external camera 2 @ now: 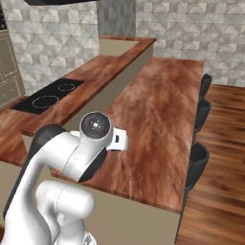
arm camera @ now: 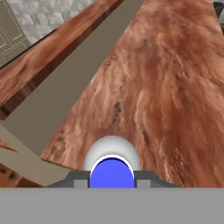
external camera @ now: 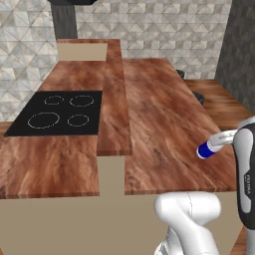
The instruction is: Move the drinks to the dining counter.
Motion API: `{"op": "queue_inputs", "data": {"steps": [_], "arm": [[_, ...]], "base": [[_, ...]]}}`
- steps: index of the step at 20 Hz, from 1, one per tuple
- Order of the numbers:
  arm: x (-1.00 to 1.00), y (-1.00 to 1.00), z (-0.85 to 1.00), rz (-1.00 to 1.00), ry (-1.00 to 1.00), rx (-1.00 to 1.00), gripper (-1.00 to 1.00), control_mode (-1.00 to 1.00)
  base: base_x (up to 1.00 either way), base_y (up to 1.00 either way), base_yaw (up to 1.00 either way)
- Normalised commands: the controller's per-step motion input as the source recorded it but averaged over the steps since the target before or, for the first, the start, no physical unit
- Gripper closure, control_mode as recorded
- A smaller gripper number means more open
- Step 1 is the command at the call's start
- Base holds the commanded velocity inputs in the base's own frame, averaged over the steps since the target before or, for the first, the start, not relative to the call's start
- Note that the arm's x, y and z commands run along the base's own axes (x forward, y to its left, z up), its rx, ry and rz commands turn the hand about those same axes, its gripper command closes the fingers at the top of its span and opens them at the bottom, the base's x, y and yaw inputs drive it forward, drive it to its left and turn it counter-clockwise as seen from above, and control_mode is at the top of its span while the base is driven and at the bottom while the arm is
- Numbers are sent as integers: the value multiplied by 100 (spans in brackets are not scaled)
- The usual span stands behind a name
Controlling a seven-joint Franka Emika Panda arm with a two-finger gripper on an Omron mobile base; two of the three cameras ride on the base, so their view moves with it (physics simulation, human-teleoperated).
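Our tool (external camera: pixel 209 148) is clenched on the small blue-and-white bottle (external camera: pixel 205 150), which lies sideways in the grip, held above the near right part of the dining counter (external camera: pixel 159 114). In the hand view the bottle's blue end (arm camera: pixel 112 173) sits between the fingers with the reddish wood stretching away beyond it. We judge this drink carried over but not yet set down. No other drinks stand on the counter, so most of the task seems left. The cooktop (external camera: pixel 57 113) lies well apart, to the left.

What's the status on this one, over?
Gripper jaws shut on blue-and-white bottle. Bottle lies sideways above dining counter, near its front right. Nothing in the way.
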Motion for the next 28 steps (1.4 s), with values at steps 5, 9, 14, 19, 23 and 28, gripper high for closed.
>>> {"op": "queue_inputs", "data": {"steps": [5,9,14,19,23,28], "arm": [[58,0,-11,0,0,0,100,-100],[61,0,-19,0,0,0,100,-100],[61,0,-23,0,0,0,100,-100],[62,0,-23,0,0,0,100,-100],[66,0,-26,0,1,0,100,-100],[60,0,-27,0,6,0,100,-100]], "base": [[0,0,0],[0,0,0],[0,0,0],[0,0,0],[0,0,0],[0,0,0]]}}
